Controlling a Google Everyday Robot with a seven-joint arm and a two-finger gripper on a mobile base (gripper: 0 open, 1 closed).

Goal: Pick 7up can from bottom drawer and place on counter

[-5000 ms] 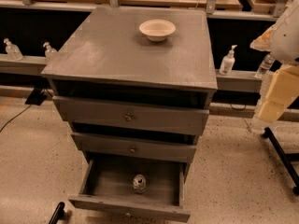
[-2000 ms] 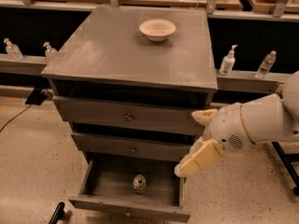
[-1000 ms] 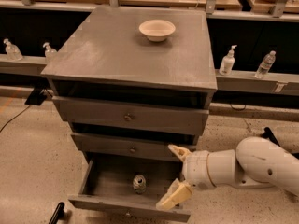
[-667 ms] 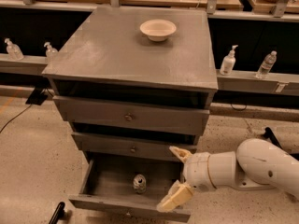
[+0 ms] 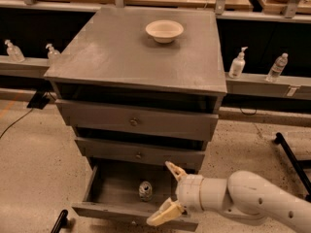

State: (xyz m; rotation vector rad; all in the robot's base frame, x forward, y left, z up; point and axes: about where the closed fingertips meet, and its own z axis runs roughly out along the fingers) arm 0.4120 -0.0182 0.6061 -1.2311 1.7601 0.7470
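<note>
Over the right front corner of the bottom drawer [image 5: 127,212]: gripper [image 5: 170,192], fingers [image 5: 166,211] spread wide, holding nothing. One finger points up toward the back of the drawer and the other lies low over the drawer's front wall. The white arm [image 5: 252,203] enters from the lower right edge.

7up can [image 5: 145,190] stands upright on the drawer floor, roughly mid-drawer, just left of the gap between the fingers. No contact visible. The drawer is pulled out, with the floor otherwise bare.

Above it are two closed drawer fronts, each with a round knob: the middle one [image 5: 139,155] and the upper one [image 5: 133,122].

Counter [image 5: 121,57] on top of the cabinet is a grey slab with pale scuffs. A white bowl [image 5: 164,30] sits near its back edge, right of centre — well apart from the can and the gripper.

On the ledge behind, there is a pump bottle [image 5: 237,63] and a clear plastic bottle [image 5: 276,67] on the right, and two small pump bottles [image 5: 13,51] on the left.
</note>
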